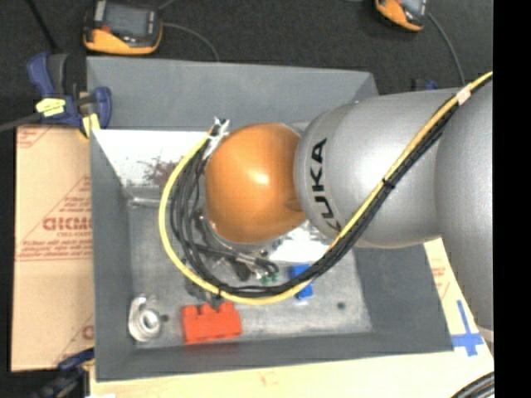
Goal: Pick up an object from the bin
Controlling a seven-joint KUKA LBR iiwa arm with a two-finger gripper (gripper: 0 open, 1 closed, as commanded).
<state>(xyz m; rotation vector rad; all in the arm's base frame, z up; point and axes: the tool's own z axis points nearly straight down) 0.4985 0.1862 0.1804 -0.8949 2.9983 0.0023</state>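
Arm comes in from the right, w/ its orange domed wrist cover [249, 185] over the middle of the grey metal bin [116, 222]. The gripper [216, 293] sits below it, mostly hid by black and yellow cables [187, 222]; we can't tell if it's spread, pressed together or pinching anything. Closest thing is an orange-red rectangular plastic block [211, 323] by the near wall, left of centre, long axis left-right. It lies just on the near side of the gripper. Left of it is a silver metal ring [145, 317]; to the right, a blue plastic piece [303, 290]. We judge the next move turns on that near-side offset.
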